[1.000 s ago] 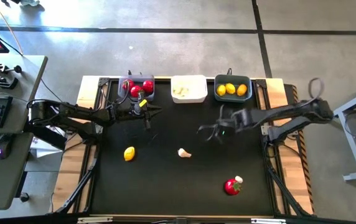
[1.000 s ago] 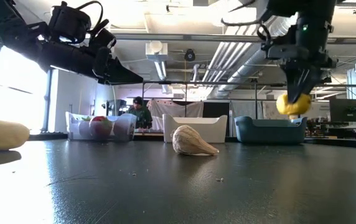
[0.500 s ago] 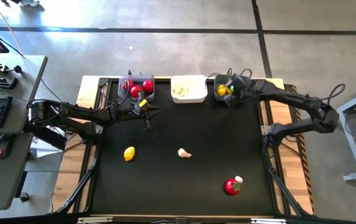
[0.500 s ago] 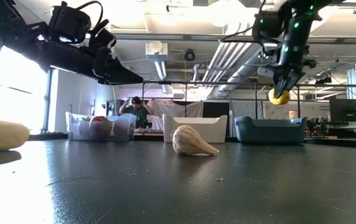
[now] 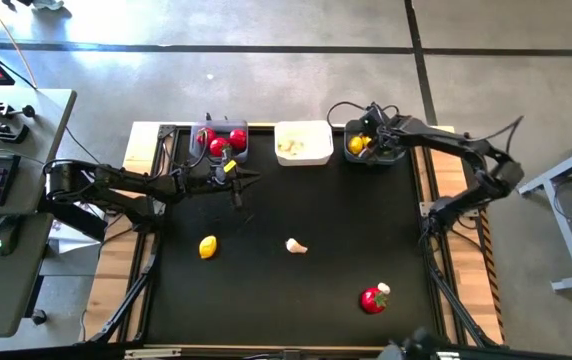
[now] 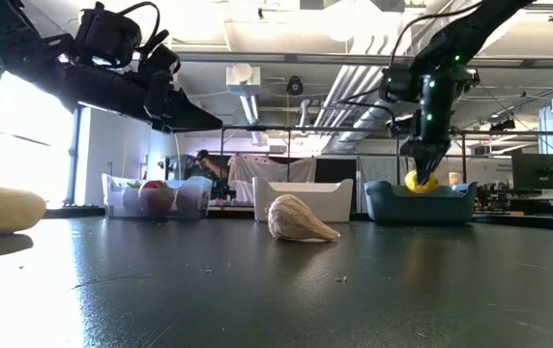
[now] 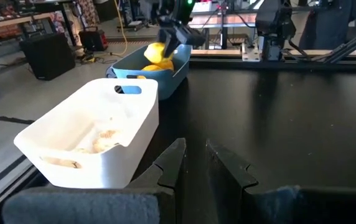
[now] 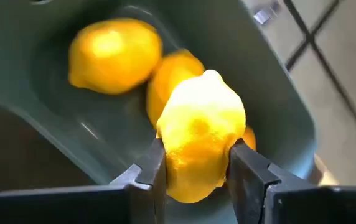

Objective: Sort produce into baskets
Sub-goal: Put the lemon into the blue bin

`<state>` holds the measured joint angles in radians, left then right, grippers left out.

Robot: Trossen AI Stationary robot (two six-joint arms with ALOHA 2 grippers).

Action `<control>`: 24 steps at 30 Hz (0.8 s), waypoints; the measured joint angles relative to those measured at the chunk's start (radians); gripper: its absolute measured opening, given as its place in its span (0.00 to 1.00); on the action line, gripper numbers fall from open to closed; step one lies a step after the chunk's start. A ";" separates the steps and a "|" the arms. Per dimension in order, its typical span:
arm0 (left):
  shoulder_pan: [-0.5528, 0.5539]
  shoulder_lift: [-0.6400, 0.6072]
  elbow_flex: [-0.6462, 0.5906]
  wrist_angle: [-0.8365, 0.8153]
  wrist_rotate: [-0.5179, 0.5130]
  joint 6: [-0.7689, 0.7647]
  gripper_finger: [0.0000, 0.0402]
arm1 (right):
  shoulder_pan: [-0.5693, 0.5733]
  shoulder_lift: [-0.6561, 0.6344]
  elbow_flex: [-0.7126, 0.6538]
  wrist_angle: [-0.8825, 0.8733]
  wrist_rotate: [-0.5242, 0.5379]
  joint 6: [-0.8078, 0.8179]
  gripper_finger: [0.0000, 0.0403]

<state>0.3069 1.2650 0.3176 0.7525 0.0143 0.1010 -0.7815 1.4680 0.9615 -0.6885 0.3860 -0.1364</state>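
Now hanging over the teal basket, right gripper clamping a lemon above three lemons inside. Beside that basket, white basket holding garlic, grey basket holding tomatoes. Left gripper hovering near the grey basket, fingers slightly apart, gripping nothing.

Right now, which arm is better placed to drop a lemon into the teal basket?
The right. Its right gripper is shut on a lemon directly over the teal basket, which already holds lemons. The left gripper hangs near the grey basket, holding nothing.
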 joint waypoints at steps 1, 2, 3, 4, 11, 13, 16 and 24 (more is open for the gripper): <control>0.000 0.000 0.000 0.000 0.000 -0.003 0.12 | 0.000 0.011 0.000 0.020 -0.007 -0.049 0.27; 0.000 0.000 0.000 0.000 0.000 -0.003 0.12 | 0.000 0.022 0.000 0.041 -0.017 -0.092 0.27; 0.000 0.000 0.000 0.000 0.000 -0.003 0.12 | 0.000 0.031 0.000 0.062 -0.030 -0.130 0.27; 0.000 0.000 0.000 0.000 0.000 -0.003 0.12 | 0.000 0.039 0.000 0.077 -0.048 -0.169 0.27; 0.000 0.000 0.000 0.000 0.000 -0.003 0.12 | 0.000 0.082 0.000 0.093 -0.092 -0.284 0.27; 0.000 0.000 0.000 0.000 0.000 -0.003 0.12 | 0.000 0.092 0.000 0.090 -0.103 -0.284 0.27; 0.000 0.000 0.000 0.000 0.000 -0.003 0.12 | 0.000 0.099 0.000 0.088 -0.106 -0.284 0.29; 0.000 0.000 0.000 0.000 0.000 0.005 0.12 | 0.019 0.098 0.000 0.086 -0.067 -0.231 0.53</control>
<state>0.3065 1.2652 0.3172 0.7525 0.0147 0.1055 -0.7620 1.5661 0.9615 -0.6022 0.3192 -0.3675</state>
